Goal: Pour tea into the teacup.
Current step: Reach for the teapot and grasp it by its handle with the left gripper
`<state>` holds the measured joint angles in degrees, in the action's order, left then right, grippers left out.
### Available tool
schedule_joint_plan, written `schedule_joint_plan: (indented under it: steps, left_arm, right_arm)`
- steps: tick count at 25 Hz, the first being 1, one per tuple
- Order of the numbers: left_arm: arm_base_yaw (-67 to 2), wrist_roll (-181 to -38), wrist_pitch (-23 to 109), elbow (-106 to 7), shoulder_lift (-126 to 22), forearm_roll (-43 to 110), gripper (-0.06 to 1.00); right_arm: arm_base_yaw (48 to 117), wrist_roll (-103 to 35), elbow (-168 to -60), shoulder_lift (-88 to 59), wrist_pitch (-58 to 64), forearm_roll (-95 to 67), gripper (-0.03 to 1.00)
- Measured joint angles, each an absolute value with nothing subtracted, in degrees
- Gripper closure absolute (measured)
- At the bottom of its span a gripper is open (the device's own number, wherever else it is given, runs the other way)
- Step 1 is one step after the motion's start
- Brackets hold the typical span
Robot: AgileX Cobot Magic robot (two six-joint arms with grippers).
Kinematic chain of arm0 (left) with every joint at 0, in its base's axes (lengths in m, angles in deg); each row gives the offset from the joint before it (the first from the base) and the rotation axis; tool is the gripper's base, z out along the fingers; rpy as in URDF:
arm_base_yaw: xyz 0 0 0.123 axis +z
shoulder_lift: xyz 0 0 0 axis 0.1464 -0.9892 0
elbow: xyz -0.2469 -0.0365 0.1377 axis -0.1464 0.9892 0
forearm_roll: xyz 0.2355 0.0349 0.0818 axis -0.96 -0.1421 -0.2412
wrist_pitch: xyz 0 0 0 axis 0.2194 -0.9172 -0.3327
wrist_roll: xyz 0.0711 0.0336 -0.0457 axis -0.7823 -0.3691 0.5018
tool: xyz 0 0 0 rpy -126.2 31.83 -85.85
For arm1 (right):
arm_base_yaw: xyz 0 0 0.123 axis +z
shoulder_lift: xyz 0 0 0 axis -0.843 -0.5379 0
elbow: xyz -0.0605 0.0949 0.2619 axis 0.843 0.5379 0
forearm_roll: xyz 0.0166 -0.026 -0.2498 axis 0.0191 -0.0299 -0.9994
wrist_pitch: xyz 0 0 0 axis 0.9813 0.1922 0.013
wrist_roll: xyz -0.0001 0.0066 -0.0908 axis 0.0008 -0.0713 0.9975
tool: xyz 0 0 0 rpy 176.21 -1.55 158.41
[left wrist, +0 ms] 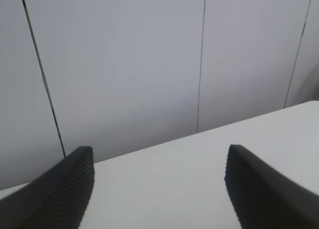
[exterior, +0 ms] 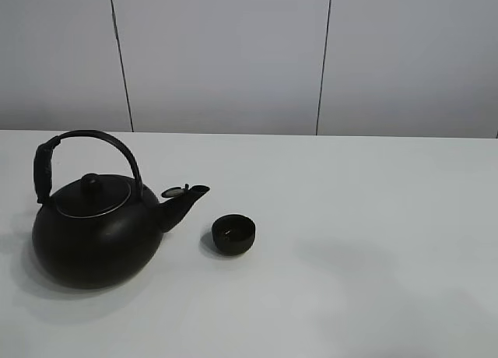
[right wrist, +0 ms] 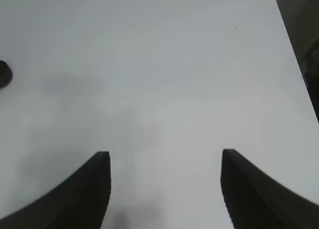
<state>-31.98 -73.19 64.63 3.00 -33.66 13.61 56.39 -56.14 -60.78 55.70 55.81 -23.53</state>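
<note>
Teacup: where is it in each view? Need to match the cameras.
Exterior high: teacup left of centre, just right of the kettle spout, not touching it.
Left wrist: not in it.
Right wrist: a dark round sliver cut off by the picture edge, probably the teacup.
Shared landmark: the white table shows in all three.

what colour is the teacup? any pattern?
The teacup is plain matte black, no pattern; best seen in the exterior high view.

Matte teacup (exterior: 233, 234), matte kettle (exterior: 89, 245) with faint sheen, smooth matte table (exterior: 373, 218).
</note>
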Motion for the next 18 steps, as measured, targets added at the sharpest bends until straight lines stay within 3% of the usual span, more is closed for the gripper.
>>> schedule_joint_plan:
  steps: [5,18]
  left_arm:
    - [-29.06,-72.99,76.9,11.0,-39.92,13.54,0.41]
    - [-26.49,-74.36,90.75,11.77,-63.08,19.07,0.41]
  right_arm:
    - [56.39,-56.14,-60.78,55.7,55.81,-23.53,0.53]
    - [56.39,-56.14,-60.78,55.7,55.81,-23.53,0.53]
